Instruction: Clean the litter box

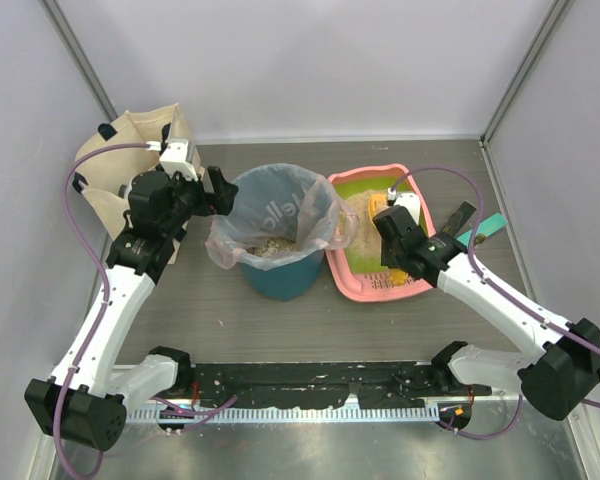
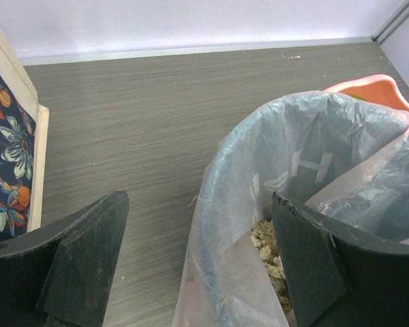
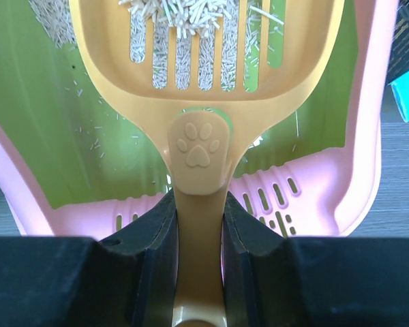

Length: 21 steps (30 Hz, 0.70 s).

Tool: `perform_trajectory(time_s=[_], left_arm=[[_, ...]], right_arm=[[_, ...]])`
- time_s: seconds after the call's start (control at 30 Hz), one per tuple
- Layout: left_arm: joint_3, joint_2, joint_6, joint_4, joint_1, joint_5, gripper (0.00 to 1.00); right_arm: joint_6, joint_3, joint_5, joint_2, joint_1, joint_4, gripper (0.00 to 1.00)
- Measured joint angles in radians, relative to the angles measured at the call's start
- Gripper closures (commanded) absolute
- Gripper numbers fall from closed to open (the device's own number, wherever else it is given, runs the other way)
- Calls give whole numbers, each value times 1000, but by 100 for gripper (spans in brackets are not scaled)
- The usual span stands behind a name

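The pink litter box (image 1: 352, 270) with a lime-green floor (image 3: 48, 116) lies right of centre. Beige litter (image 1: 358, 212) lies at its far end. My right gripper (image 3: 199, 211) is shut on the handle of the orange slotted scoop (image 3: 204, 75), which is over the box with litter pellets in its bowl. The box's slotted ledge (image 3: 273, 197) lies below the handle. My left gripper (image 2: 198, 231) is open beside the far-left rim of the teal bin (image 1: 280, 272) and its clear bag (image 2: 259, 177). Both fingers are outside.
Some litter lies in the bin's bag (image 2: 267, 248). A beige cloth bag (image 1: 115, 160) with a floral panel (image 2: 7, 157) stands at the back left. A teal object (image 1: 485, 228) lies right of the litter box. Grey walls enclose the table.
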Motion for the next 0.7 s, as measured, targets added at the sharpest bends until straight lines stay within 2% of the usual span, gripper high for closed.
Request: perform_trajectory(time_s=[0.27, 0.37, 0.5, 0.7], left_arm=[[-1, 0, -15, 6, -2, 8, 11], [-2, 0, -18, 6, -2, 8, 11], [-3, 0, -18, 6, -2, 8, 11], [-3, 0, -19, 7, -2, 8, 11]], right_arm=[[-8, -51, -13, 76, -1, -29, 99], [-24, -4, -2, 65, -1, -63, 99], [-23, 40, 7, 14, -1, -27, 99], [0, -53, 7, 61, 6, 6, 99]])
